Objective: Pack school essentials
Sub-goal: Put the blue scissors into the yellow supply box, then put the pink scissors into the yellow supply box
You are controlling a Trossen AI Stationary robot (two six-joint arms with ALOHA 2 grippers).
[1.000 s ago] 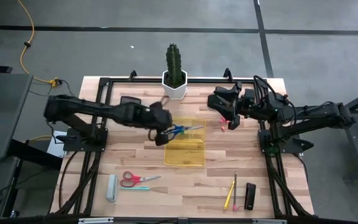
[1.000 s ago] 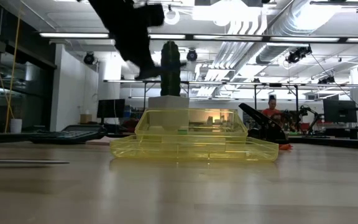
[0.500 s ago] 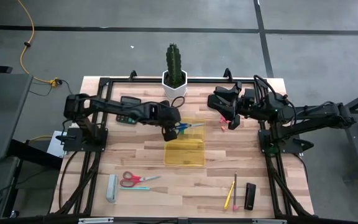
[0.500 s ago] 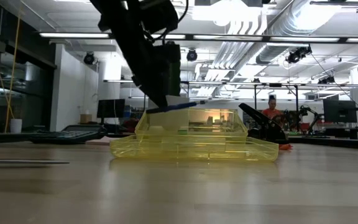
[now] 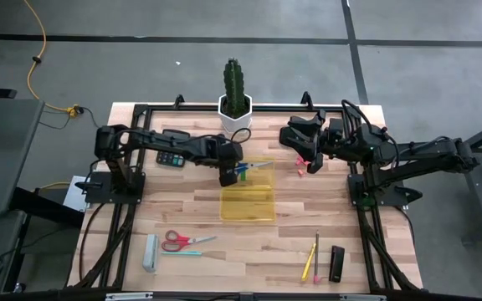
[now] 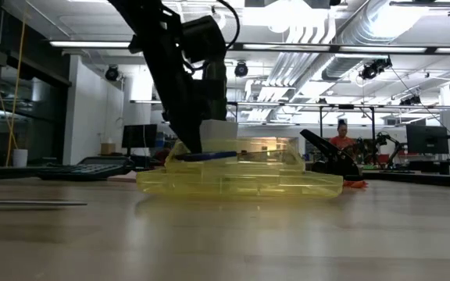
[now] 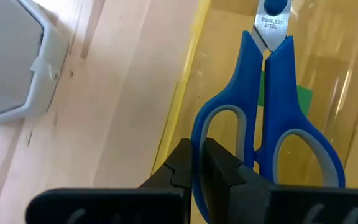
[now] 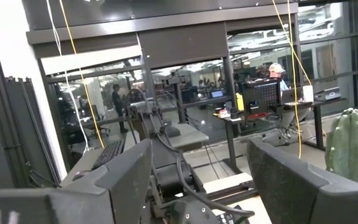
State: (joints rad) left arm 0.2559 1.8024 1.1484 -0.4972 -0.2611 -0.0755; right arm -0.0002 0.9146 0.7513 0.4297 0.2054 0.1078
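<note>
A wooden table (image 5: 182,213) framed by black rails stands on a grey workshop floor, a potted cactus (image 5: 234,94) at its far edge. At its middle lies a clear yellow tray (image 5: 249,205). The left hand (image 5: 229,174) reaches down at the tray's far left corner, its fingers (image 7: 225,177) closed on one handle loop of the blue-handled scissors (image 7: 269,130), whose blades point across the tray's far end; in the low view the scissors (image 6: 206,156) sit level with the tray's rim. A small green piece (image 7: 284,96) shows under the scissors inside the tray. The right hand (image 5: 308,163) waits partly open and empty above the table's far right, near a small red piece (image 5: 299,172). Along the near edge lie the red-handled scissors (image 5: 178,241) beside a light-blue pen (image 5: 182,252) and a grey block (image 5: 150,252); to the right rest a yellow pencil (image 5: 309,264) and a brown pencil (image 5: 316,255). A black calculator (image 5: 172,157) lies under the left arm.
</note>
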